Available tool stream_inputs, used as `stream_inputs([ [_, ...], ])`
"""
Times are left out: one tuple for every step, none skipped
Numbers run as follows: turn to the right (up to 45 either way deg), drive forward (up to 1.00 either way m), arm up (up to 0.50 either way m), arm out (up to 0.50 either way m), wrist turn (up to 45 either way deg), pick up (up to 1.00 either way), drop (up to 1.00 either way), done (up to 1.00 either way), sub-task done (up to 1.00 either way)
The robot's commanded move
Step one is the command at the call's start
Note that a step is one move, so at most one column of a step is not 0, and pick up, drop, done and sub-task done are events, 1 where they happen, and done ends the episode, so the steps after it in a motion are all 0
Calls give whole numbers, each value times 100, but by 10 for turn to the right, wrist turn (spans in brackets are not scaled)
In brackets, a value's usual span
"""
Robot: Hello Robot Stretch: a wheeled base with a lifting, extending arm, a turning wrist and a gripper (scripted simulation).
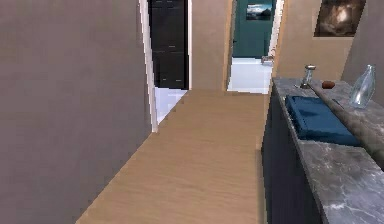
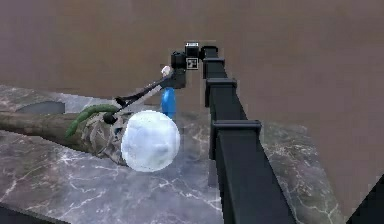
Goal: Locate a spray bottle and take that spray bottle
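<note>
Pickup seemed the step in hand: a slim blue thing (image 2: 168,102), perhaps your target, showed just below your gripper (image 2: 150,88), a white round object (image 2: 150,140) lower still, I could not tell whether the gripper held anything, so next you needed a slow straight lift.

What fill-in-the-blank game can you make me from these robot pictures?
1. The folded cloth on the counter is coloured ____.
2. The hallway floor is made of ____.
3. In the arm side view, the round thing left of the arm is coloured ____.
4. The small upright thing just beyond that round thing is coloured ____.
Missing words: blue, wood, white, blue.
</note>
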Motion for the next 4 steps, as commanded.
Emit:
stream_inputs([
  [0,0,0,0,450,0,0,0,0],
  [0,0,0,0,240,0,0,0,0],
  [0,0,0,0,0,100,0,0,0],
  [0,0,0,0,0,0,0,100,0],
])
